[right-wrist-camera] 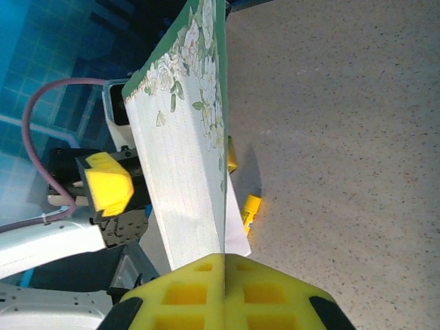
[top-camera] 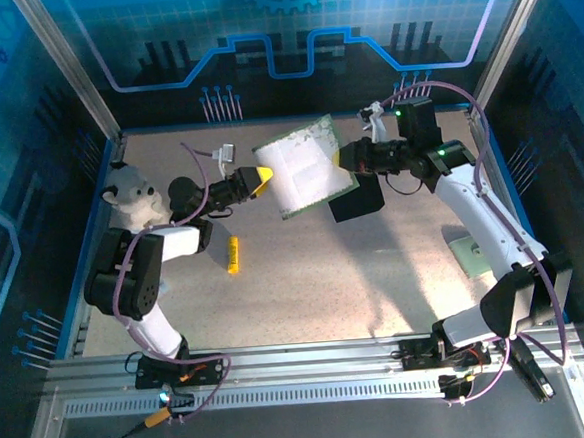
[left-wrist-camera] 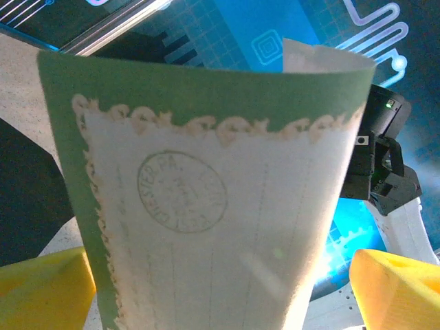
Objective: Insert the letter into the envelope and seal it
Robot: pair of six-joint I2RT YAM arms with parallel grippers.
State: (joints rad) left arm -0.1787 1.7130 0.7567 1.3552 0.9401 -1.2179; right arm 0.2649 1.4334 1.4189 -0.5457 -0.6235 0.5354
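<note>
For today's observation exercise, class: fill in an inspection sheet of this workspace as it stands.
Surface: speckled beige table.
Job's things: letter held in the air; black envelope next to it.
Clutter: yellow stick, plush toy.
Grippers: right pincer shut on the letter; left pincer open, a finger either side of it.
Cables: purple cable looping behind the left pincer.
Surroundings: blue patterned walls.

Qty recorded were as follows: letter (top-camera: pixel 304 168) x1, envelope (top-camera: pixel 357 200) x1, yellow stick (top-camera: pixel 232 254) x1, plush toy (top-camera: pixel 130 197) x1.
</note>
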